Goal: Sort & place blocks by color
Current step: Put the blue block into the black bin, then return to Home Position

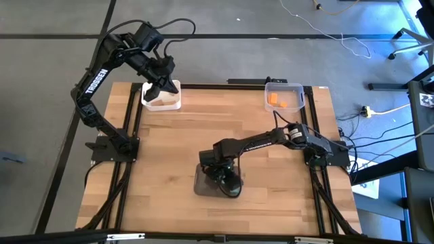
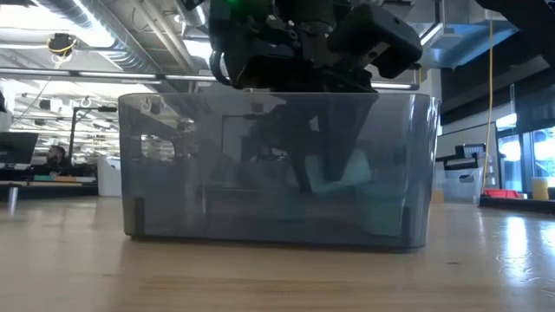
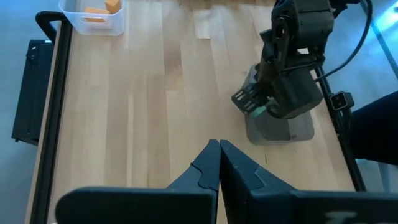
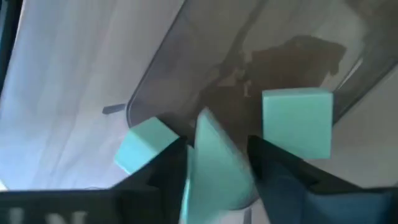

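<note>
Your right gripper reaches down into the dark grey tray near the table's front edge, fingers spread around a teal block, with two more teal blocks beside it; whether it grips is unclear. Orange blocks sit in the clear tray. Your left gripper, pressed together, hovers over the white tray, hiding part of it. The left arm reads "TROSSEN".

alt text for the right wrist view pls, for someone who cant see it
Close-up from the right gripper, looking down into a dark grey tray: a teal block sits blurred between the gripper's two dark fingers. Two more teal blocks lie on the tray floor, one beside one finger and a cube beside the other.
</note>
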